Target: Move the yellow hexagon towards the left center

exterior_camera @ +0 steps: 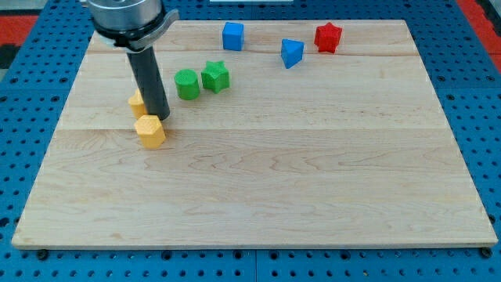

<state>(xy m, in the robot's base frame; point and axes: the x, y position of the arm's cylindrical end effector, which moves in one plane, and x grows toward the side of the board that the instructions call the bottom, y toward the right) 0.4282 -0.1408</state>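
Note:
The yellow hexagon [149, 131] lies on the wooden board [258, 180] at the view's left, about mid-height. My tip [157, 116] touches the board right at the hexagon's top edge, just above it in the view. A second yellow block [138, 103] sits directly left of the rod, partly hidden by it, so its shape is unclear.
A green cylinder [186, 84] and a green star [215, 76] stand right of the rod. A blue cube [233, 36], a blue wedge-like block [292, 52] and a red star [328, 37] lie along the view's top.

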